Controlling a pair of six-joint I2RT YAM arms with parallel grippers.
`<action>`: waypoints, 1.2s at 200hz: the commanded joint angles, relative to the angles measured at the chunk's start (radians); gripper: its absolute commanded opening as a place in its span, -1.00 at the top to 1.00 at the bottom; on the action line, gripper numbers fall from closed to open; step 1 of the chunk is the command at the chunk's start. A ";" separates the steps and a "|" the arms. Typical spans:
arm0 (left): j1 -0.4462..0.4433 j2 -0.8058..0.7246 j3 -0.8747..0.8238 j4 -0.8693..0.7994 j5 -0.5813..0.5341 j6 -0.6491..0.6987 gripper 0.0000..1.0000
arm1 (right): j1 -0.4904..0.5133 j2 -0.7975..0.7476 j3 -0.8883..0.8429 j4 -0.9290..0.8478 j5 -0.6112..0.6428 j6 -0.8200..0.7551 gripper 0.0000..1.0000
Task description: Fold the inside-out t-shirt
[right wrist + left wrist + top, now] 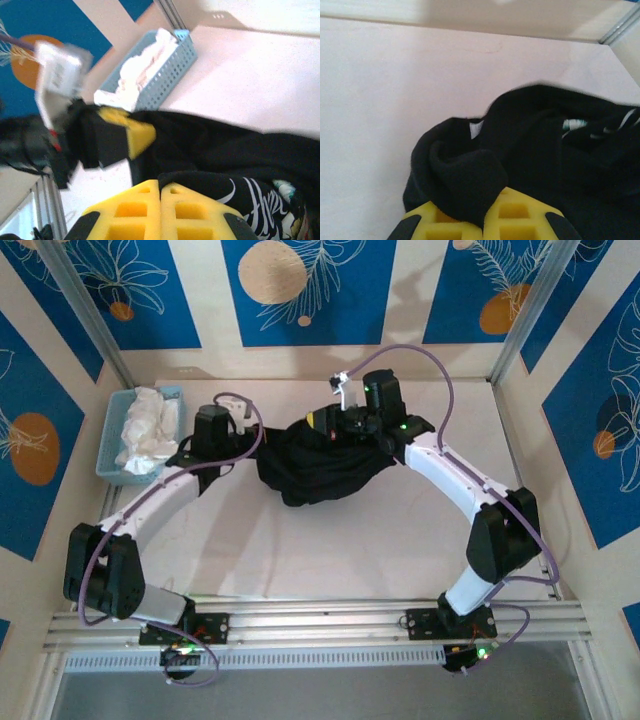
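The inside-out t-shirt [318, 468] is a crumpled black bundle held up above the pale table [400, 550] by both grippers, level with the blue basket [110, 455] and well to its right, with bare tabletop between the two. It is bunched rather than spread flat, with folds piled over each other. In the right wrist view the shirt [235, 150] shows a white printed pattern on the fold nearest the camera. In the left wrist view a small white patch peeks out among the folds [530, 150].

The left gripper [238, 445] is at the edge of the bundle nearer the basket. Its yellow pads [517, 225] are pressed together on a rolled fold of the black cloth, which comes up from between them.

The right gripper [352, 425] is at the bundle's side farther from the basket, toward the back of the table. Its yellow pads [192, 220] meet along their whole length, and the shirt's edge is nipped at their tips.

The basket holds a crumpled white garment [145, 430], which rises above its rim.
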 commanded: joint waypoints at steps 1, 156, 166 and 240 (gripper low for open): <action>-0.004 -0.004 -0.020 0.063 -0.055 -0.042 1.00 | -0.032 -0.017 0.036 0.125 -0.096 0.068 1.00; -0.071 0.094 -0.141 0.095 -0.184 -0.084 1.00 | -0.109 -0.045 0.231 0.174 -0.179 0.226 1.00; -0.056 0.106 -0.155 0.068 -0.250 -0.093 1.00 | -0.132 -0.065 0.244 0.124 -0.210 0.206 1.00; -0.028 -0.127 -0.331 0.177 -0.122 -0.106 -0.26 | -0.171 -0.086 0.235 -0.219 -0.340 -0.054 1.00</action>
